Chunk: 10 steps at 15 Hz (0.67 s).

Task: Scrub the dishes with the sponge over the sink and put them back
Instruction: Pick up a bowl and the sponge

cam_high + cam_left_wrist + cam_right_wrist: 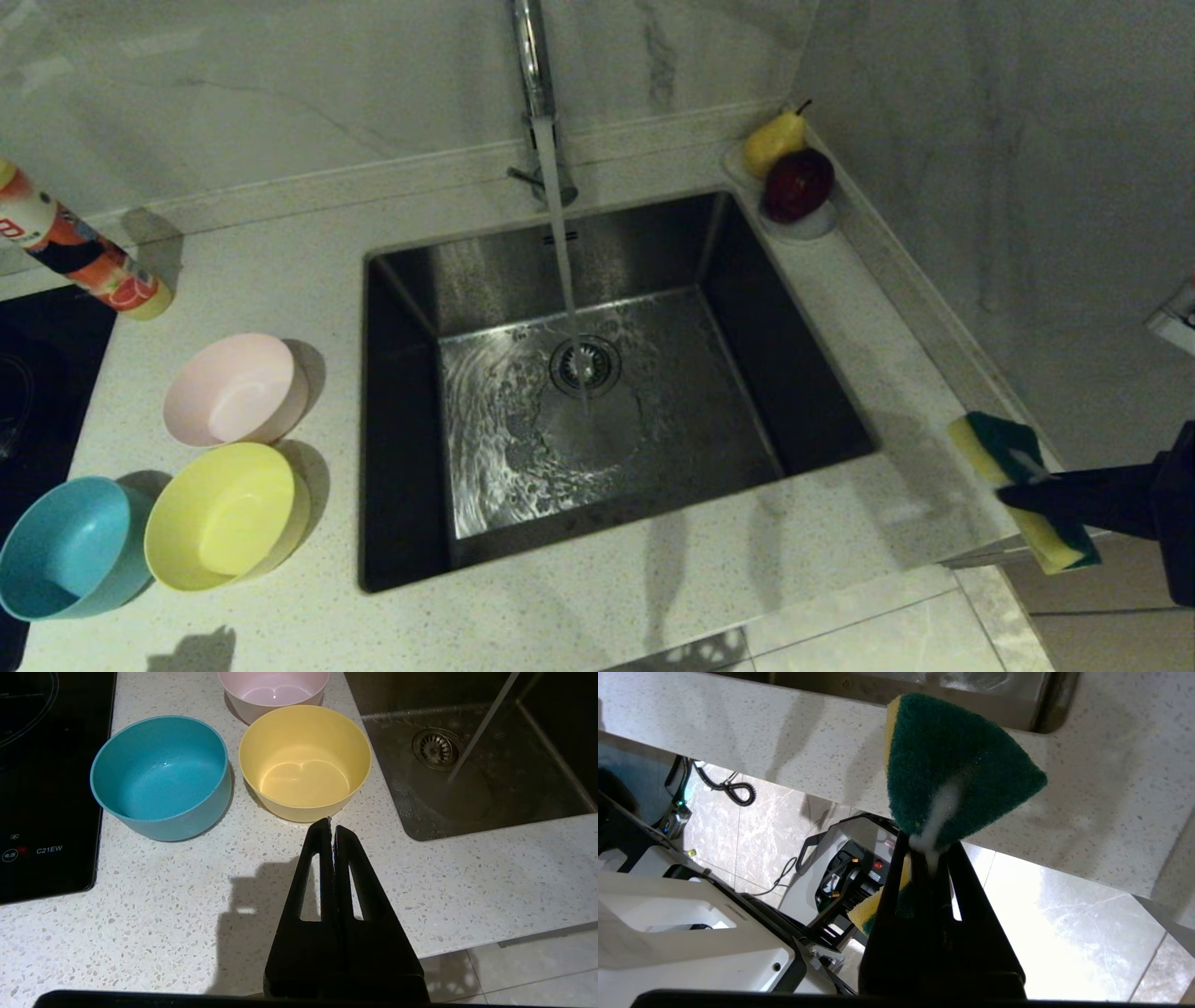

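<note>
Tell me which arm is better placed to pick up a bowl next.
The left. Its hand is shut and empty, right by the yellow bowl, with the blue bowl near. The right hand is shut on the sponge, across the sink.

1. Pale speckled stone countertop (280,233), running to a corner on the right.
2. Grey-veined marble walls (980,140) behind and to the right, with a low upstand along the counter.
3. Black induction hob (42,788) set into the counter at far left.
4. Glossy marble-look floor tiles (1064,933), reflecting bright light.
5. Soft shadows across the counter's front edge.
</note>
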Motion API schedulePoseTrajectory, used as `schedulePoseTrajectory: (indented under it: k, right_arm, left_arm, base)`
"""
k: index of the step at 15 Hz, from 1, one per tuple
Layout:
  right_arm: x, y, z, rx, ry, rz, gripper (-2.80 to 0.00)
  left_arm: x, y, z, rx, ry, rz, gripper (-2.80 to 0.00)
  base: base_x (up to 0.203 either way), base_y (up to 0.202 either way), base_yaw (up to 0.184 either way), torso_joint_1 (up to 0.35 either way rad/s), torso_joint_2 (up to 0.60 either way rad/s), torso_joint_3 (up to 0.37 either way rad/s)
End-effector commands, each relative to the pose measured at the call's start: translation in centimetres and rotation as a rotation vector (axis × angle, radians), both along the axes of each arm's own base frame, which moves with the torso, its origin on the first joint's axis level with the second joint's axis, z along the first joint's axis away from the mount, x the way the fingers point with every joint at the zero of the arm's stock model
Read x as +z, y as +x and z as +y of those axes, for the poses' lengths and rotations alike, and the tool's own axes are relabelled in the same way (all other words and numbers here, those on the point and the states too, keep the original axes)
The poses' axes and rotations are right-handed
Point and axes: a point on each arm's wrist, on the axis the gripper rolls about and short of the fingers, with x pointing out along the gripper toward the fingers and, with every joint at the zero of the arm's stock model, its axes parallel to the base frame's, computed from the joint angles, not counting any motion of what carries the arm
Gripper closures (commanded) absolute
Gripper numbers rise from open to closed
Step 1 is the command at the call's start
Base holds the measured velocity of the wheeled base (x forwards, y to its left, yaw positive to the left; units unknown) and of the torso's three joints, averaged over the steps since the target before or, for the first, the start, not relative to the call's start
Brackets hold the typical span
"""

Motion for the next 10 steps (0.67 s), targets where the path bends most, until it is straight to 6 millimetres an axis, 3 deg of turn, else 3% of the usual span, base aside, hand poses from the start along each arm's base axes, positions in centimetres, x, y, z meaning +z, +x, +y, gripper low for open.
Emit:
schedulePoseTrajectory:
  k: [1, 10]
  right_arm:
    - [0.0, -0.1, 0.1, 0.013, 0.0, 0.001, 0.0]
    - [-1.8, 1.7, 1.2, 0.02, -0.011, 0.112, 0.0]
  left_arm:
    - [-1.1, 0.3, 0.0, 0.001, 0.0, 0.039, 0.0]
    - [-1.1, 0.3, 0.0, 0.001, 0.001, 0.037, 0.0]
  base:
    - [0.0, 0.0, 0.0, 0.0, 0.0, 0.0]
    - [0.0, 0.0, 0.0, 0.0, 0.0, 0.0]
